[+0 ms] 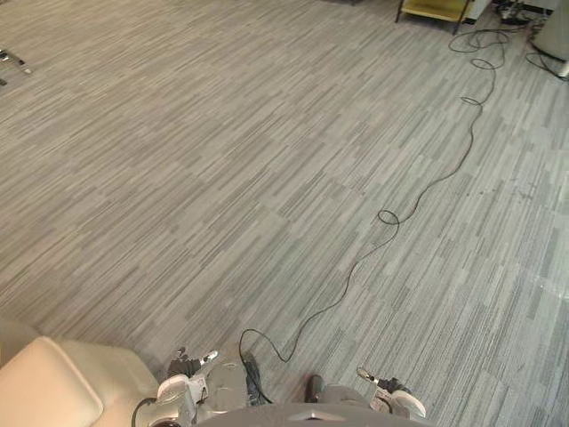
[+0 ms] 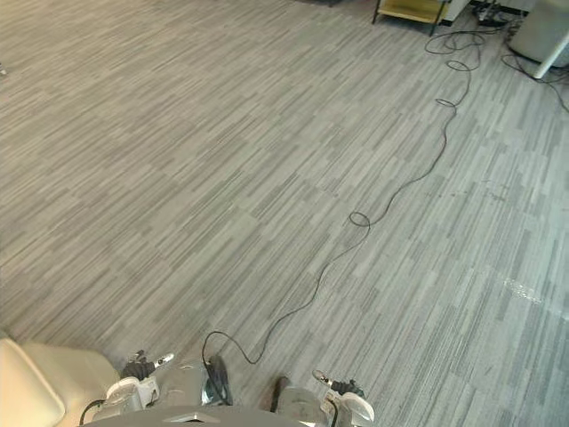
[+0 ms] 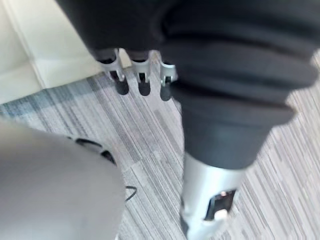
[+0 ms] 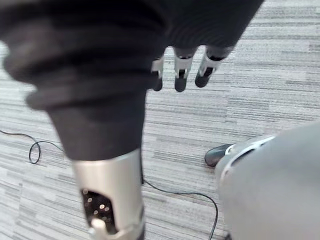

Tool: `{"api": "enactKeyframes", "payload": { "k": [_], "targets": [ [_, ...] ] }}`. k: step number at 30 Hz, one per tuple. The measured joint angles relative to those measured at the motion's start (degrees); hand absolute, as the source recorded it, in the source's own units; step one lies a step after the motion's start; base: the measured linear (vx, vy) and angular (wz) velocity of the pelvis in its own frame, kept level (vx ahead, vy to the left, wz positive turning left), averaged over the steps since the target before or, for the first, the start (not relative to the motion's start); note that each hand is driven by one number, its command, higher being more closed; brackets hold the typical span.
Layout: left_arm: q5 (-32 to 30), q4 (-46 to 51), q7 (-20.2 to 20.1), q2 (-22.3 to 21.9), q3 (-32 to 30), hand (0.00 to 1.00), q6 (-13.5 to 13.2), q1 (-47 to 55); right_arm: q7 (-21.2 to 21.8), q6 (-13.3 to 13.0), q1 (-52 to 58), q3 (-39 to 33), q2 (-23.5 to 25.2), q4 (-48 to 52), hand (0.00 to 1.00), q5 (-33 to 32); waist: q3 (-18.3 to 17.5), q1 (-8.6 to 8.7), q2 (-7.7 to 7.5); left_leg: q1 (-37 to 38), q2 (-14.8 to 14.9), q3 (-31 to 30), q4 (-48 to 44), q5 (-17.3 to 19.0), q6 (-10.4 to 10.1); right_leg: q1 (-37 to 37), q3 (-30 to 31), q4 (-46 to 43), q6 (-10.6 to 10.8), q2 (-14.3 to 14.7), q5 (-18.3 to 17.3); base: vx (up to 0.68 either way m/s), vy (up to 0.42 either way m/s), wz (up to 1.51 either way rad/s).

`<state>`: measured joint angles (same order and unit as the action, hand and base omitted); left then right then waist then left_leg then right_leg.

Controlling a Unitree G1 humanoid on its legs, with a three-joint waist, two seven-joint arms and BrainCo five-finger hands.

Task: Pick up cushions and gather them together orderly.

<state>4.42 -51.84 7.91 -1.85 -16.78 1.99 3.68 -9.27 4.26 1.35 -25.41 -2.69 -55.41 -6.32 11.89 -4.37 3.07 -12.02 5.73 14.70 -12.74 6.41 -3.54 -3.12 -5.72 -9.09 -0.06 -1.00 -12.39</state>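
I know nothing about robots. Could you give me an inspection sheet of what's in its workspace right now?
Surface: grey striped carpet floor, flat.
Job's things: cream cushions at the robot's near left; how many, cannot tell.
Clutter: small dark item at the far left edge, too small to identify.
Hands: left hand and right hand hang over the carpet, fingers straight, holding nothing.
Cables: dark cable loops on the floor at the far right.
Surroundings: yellow-topped stand at the far right.
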Motion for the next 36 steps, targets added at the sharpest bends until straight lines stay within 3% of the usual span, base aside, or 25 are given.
{"api": "enactKeyframes", "payload": {
  "k": [1, 2, 3, 6, 7, 9, 10, 11, 14, 15, 18, 20, 21, 22, 23, 24, 25, 26, 29, 31, 32, 33, 34, 35, 36],
  "targets": [
    [0.00, 0.07, 0.02, 0.00, -0.12, 0.00, 0.00, 0.02, 0.00, -0.01, 0.04, 0.02, -0.10, -0.05, 0.00, 0.01, -0.04, -0.48, -0.04, 0.14, -0.35, -1.00, 0.63, -1.70, -0.09, -0.33, 0.73, 0.32, 0.40, -0.03, -0.24, 0.36, 0.225, -0.79],
    [-0.02, -0.05, 0.04, 0.29, -0.30, 0.00, 0.00, 0.20, 0.02, -0.07, 0.04, 0.12, -0.17, -0.05, 0.00, 0.02, -0.35, -1.08, -0.17, 0.66, -1.04, -2.20, 0.76, -5.70, 0.18, -1.06, 2.52, 0.84, 1.29, -0.22, -0.78, 0.24, 0.165, -0.61],
    [-0.02, -0.09, 0.03, 0.70, -0.63, 0.00, 0.03, 0.17, 0.02, -0.08, 0.04, 0.16, -0.16, -0.08, 0.00, 0.04, -0.40, -1.14, -1.00, 0.77, -1.78, -1.85, 0.45, -5.47, 1.97, -1.03, 3.50, 0.81, 1.69, -0.94, -1.03, 0.44, 0.268, -0.55],
    [-0.03, -0.85, 0.14, 2.22, -1.47, 0.00, 0.15, 0.31, 0.17, -0.05, -0.18, 0.34, 0.71, -1.16, 0.00, 0.04, -1.80, -0.53, -3.26, -0.70, -3.43, 0.04, -5.75, 1.03, 4.26, -0.30, 5.49, -1.96, 3.00, -3.64, -1.80, 0.42, 0.213, -0.29],
    [-0.04, -2.27, 0.20, 3.22, -1.94, 0.00, 0.59, 0.66, 0.34, -0.08, 0.15, -0.18, 1.18, -1.38, 0.00, 0.04, -2.64, -0.84, -4.02, -0.26, -3.79, 1.65, -8.88, 4.62, 5.73, 1.72, 7.06, -8.27, 5.21, -4.86, -3.34, 0.46, 0.227, -0.37],
    [-0.04, -3.61, 0.57, 3.86, -1.75, 0.00, 0.97, 0.87, 0.40, -0.17, 0.00, -0.09, 1.40, -1.36, 0.00, 0.03, -2.76, -0.68, -4.32, 1.76, -4.46, 2.94, -9.00, 6.48, 6.52, 5.49, 8.11, -18.69, 8.41, -5.60, -4.50, 0.39, 0.180, -0.28],
    [-0.06, -4.07, 0.63, 4.29, -0.77, 0.00, 1.40, 1.12, 0.50, -0.25, -0.03, 0.07, 1.43, -1.43, 0.00, 0.03, -2.67, -0.15, -4.37, 4.38, -5.26, 3.42, -8.01, 7.50, 7.32, 9.47, 7.99, -29.68, 11.89, -6.65, -2.15, 0.50, 0.168, -0.10],
    [-0.06, -4.02, 0.68, 4.43, 0.21, 0.00, 1.45, 1.81, 0.57, -0.26, 0.09, 0.26, 1.51, -1.72, 0.00, -0.14, -2.41, 0.58, -4.04, 8.11, -5.68, 3.45, -6.18, 8.12, 7.59, 12.02, 6.02, -38.32, 13.69, -8.04, 1.81, 0.48, 0.146, 0.00],
    [-0.06, -3.96, 0.74, 4.81, 1.89, 0.00, 1.63, 2.88, 0.55, -0.44, 0.04, 0.65, 1.31, -0.44, 0.00, -0.18, -2.17, 1.72, -3.50, 15.88, -5.67, 2.62, -1.74, 8.12, 7.60, 14.92, -2.80, -49.69, 10.81, -11.46, 2.10, 0.39, 0.042, 0.09],
    [-0.06, -3.93, 0.86, 4.94, 2.46, 0.00, 1.88, 2.65, 0.52, -0.44, -0.02, 0.58, 1.26, -0.32, 0.00, -0.06, -1.84, 1.62, -3.37, 19.89, -5.38, 2.40, 1.30, 8.11, 7.58, 16.18, -5.62, -50.70, 7.41, -11.88, -0.18, 0.30, -0.036, 0.01],
    [-0.05, -3.86, 1.34, 5.10, 3.53, 0.00, 1.90, 2.43, 0.53, -0.72, -0.30, 0.46, 1.13, 0.52, 0.00, -0.16, -1.57, 2.85, -3.05, 25.03, -3.55, 2.36, 4.38, 8.10, 7.56, 20.25, -10.92, -42.87, 3.66, -10.77, -4.58, 0.34, -0.132, 0.00],
    [-0.06, -3.87, 1.54, 5.05, 3.85, 0.00, 1.90, 2.07, 0.51, -0.84, -0.91, 0.45, 0.90, 0.55, 0.00, -0.15, -1.32, 3.67, -2.87, 26.19, -2.19, 2.01, 4.56, 8.10, 7.56, 22.50, -12.50, -32.66, 2.62, -8.86, -3.42, 0.35, -0.217, 0.07],
    [-0.07, -3.88, 1.70, 5.03, 4.20, 0.00, 1.88, 1.93, 0.48, -0.75, -1.05, 0.45, 0.88, 0.51, 0.00, -0.13, -1.15, 4.12, -3.02, 27.25, -1.48, 1.34, 5.27, 8.07, 7.50, 23.28, -12.34, -23.30, 1.93, -7.41, -0.05, 0.47, -0.322, 0.28],
    [-0.13, -3.82, 1.68, 5.06, 4.31, 0.00, 1.86, 1.48, 0.43, -0.68, -1.21, 0.48, 1.06, 0.52, 0.00, -0.11, -0.64, 4.51, -3.84, 29.18, -1.41, 0.56, 6.36, 8.31, 6.91, 23.06, -11.27, -11.33, 2.73, -6.77, 6.44, 0.42, -0.294, 0.34],
    [-0.19, -3.79, 1.68, 5.10, 4.45, 0.00, 1.78, 1.41, 0.43, -0.63, -0.86, 0.47, 1.07, 0.42, 0.00, -0.10, -0.58, 4.80, -4.29, 29.90, -1.54, 0.21, 6.76, 8.50, 6.12, 22.71, -10.18, -7.39, 4.09, -6.55, 11.90, 0.37, -0.255, 0.44],
    [-0.18, -3.87, 1.66, 5.00, 4.43, 0.00, 1.67, 1.16, 0.44, -0.53, -0.28, 0.32, 1.16, 0.29, 0.00, -0.11, -0.37, 5.42, -4.57, 31.26, -1.52, -1.00, 8.03, 8.36, 4.66, 21.22, -10.15, -4.43, 4.81, -6.38, 19.63, 0.37, -0.264, 0.14],
    [-0.27, -4.67, 1.35, 3.68, 4.58, 0.00, 1.71, -0.16, 0.39, -0.48, -1.66, -0.46, 0.50, 0.26, 0.00, 0.02, 0.67, 4.90, -2.88, 30.99, -0.94, -3.39, 9.35, 7.50, 2.93, 22.16, -9.69, -6.54, 3.60, -4.85, 16.32, 0.38, -0.284, -0.08],
    [-0.30, -4.98, 1.24, 3.03, 4.36, 0.00, 1.57, -0.58, 0.37, -0.41, -2.63, -0.66, 0.51, 0.42, 0.00, 0.02, 1.28, 4.96, -2.76, 31.16, -1.64, -5.33, 9.89, 5.79, 2.34, 23.35, -8.72, -9.47, 3.41, -4.46, 13.68, 0.33, -0.268, -0.25],
    [-1.00, -5.36, 1.01, 2.01, 3.16, 0.00, 1.34, -0.91, 0.38, -0.30, -1.91, -2.14, 1.30, 0.54, 0.00, -0.02, 1.38, 4.84, -2.39, 32.91, 0.57, -5.10, 6.38, 4.07, 0.37, 21.63, -9.72, -14.08, 1.03, -2.97, 8.53, 0.33, -0.219, -0.07],
    [-1.30, -5.03, 0.43, 1.19, 2.04, 0.00, 1.32, -0.83, 0.38, -0.34, -1.21, -2.36, 1.57, 0.94, 0.00, -0.01, 0.88, 4.73, -1.70, 30.46, 2.64, -5.98, -2.82, 3.72, -0.36, 18.85, -10.51, -13.45, 0.29, -1.57, 7.02, 0.31, -0.156, -0.04],
    [-1.30, -4.91, 0.36, 1.17, 1.69, 0.00, 1.34, -0.82, 0.36, -0.34, -0.27, -2.36, 1.99, 2.39, 0.00, -0.05, 0.59, 5.11, -1.49, 25.92, 3.80, -8.01, -13.08, 2.05, -3.06, 16.97, -10.82, -12.50, -0.54, -1.03, 6.45, 0.25, -0.105, 0.04],
    [-1.30, -4.83, 0.36, 1.02, 1.54, 0.00, 1.36, -0.77, 0.35, -0.35, 0.26, -2.31, 2.22, 3.14, 0.00, -0.09, 0.40, 5.13, -1.13, 23.77, 4.33, -9.02, -17.79, 0.44, -4.81, 16.23, -10.84, -12.02, -0.80, -0.56, 6.29, 0.32, -0.099, -0.07],
    [-1.29, -4.47, 0.40, 0.60, 0.71, 0.00, 1.43, -0.68, 0.36, -0.38, 1.15, -2.13, 2.19, 4.50, 0.00, -0.20, 0.02, 4.91, -0.18, 19.69, 5.44, -10.22, -26.59, -4.53, -6.46, 14.57, -10.61, -10.90, -1.50, 0.51, 5.87, 0.37, -0.045, -0.34],
    [-1.28, -3.69, 0.42, 0.03, -0.13, 0.00, 1.43, -0.22, 0.33, -0.44, 1.83, -1.53, 2.02, 5.46, 0.00, -0.28, -0.04, 4.46, 0.79, 14.71, 7.73, -9.52, -37.73, -10.32, -5.90, 11.56, -8.86, -8.75, -4.21, 2.47, 5.06, 0.46, -0.017, -0.55],
    [-1.27, -3.25, 0.34, -0.34, -0.44, 0.00, 1.45, -0.19, 0.27, -0.43, 1.88, -1.55, 2.19, 5.39, 0.00, -0.39, -0.34, 4.24, 1.44, 11.25, 9.04, -7.94, -44.74, -6.49, -4.72, 9.06, -7.51, -7.61, -5.21, 3.49, 4.40, 0.40, 0.018, -0.53]
  ]
}}
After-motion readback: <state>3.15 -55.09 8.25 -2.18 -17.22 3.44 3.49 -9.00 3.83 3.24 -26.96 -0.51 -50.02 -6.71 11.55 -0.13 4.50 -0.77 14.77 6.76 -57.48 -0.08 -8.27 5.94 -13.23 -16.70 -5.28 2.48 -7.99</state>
